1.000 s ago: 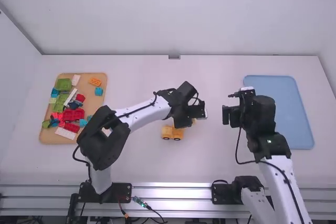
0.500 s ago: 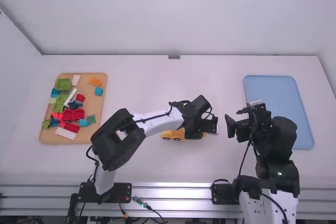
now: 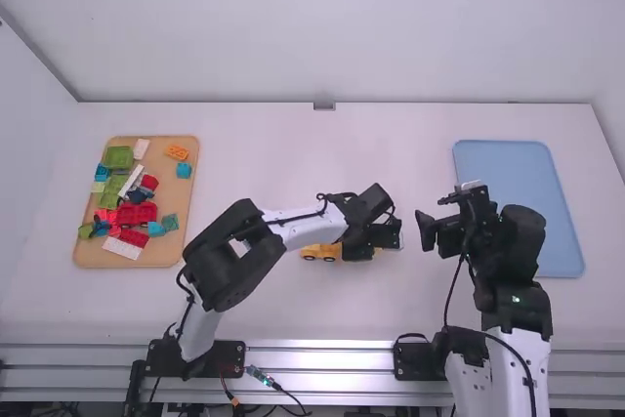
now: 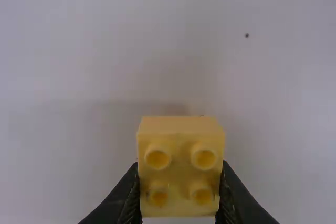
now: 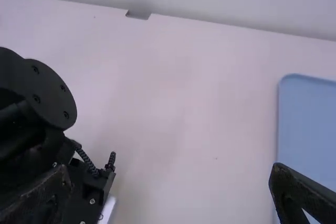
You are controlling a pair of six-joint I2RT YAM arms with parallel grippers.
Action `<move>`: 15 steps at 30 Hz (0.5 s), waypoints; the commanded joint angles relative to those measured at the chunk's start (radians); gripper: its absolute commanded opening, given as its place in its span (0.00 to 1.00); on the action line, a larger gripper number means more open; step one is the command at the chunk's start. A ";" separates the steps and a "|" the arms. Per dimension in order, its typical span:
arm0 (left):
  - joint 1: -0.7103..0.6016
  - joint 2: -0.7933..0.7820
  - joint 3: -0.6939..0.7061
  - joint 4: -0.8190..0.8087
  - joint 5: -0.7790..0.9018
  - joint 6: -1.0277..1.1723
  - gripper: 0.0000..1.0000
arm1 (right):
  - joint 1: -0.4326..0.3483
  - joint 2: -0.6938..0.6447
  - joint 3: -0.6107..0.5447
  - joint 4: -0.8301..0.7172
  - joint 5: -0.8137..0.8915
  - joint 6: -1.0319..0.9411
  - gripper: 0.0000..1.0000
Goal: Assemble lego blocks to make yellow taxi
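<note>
Clock on tabletop, twelve at far edge. Left gripper (image 4: pixel 179 187) pinches a yellow block (image 4: pixel 181 148); wheeled yellow piece (image 3: pixel 320 253) sits near centre, towards six, partly behind the gripper. Joined or not: cannot tell. Right gripper (image 5: pixel 170 182), towards three, fingers spread wide. Risk: a skewed press could tip the block; a low swing towards nine could shove the wheels. Wooden tray (image 3: pixel 182 204) bounds nine, blue tray (image 3: pixel 547 222) three; white table (image 3: pixel 322 148) towards twelve gives room.

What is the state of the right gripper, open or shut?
Open: the right gripper shows its two fingertips wide apart.
</note>
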 commanded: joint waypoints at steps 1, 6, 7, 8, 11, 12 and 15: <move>0.003 0.017 0.012 0.006 -0.017 -0.005 0.06 | 0.014 0.029 -0.005 0.008 -0.011 -0.008 0.99; 0.004 0.025 0.012 0.008 -0.017 0.008 0.20 | 0.032 0.084 -0.002 0.017 -0.006 -0.032 0.99; 0.010 0.025 0.012 0.010 -0.017 0.009 0.28 | 0.030 0.092 -0.001 0.018 -0.006 -0.034 0.99; 0.012 0.025 0.012 0.013 -0.018 0.009 0.34 | 0.029 0.097 0.002 0.016 -0.009 -0.034 0.99; 0.014 0.025 0.012 0.016 -0.017 0.009 0.47 | 0.029 0.101 0.007 0.018 -0.008 -0.031 0.99; 0.013 0.025 0.012 0.019 -0.018 0.009 0.54 | 0.029 0.100 0.008 0.017 -0.009 -0.032 0.99; 0.008 0.024 0.012 0.014 -0.017 0.036 0.84 | 0.029 0.087 0.009 0.014 -0.008 -0.034 0.99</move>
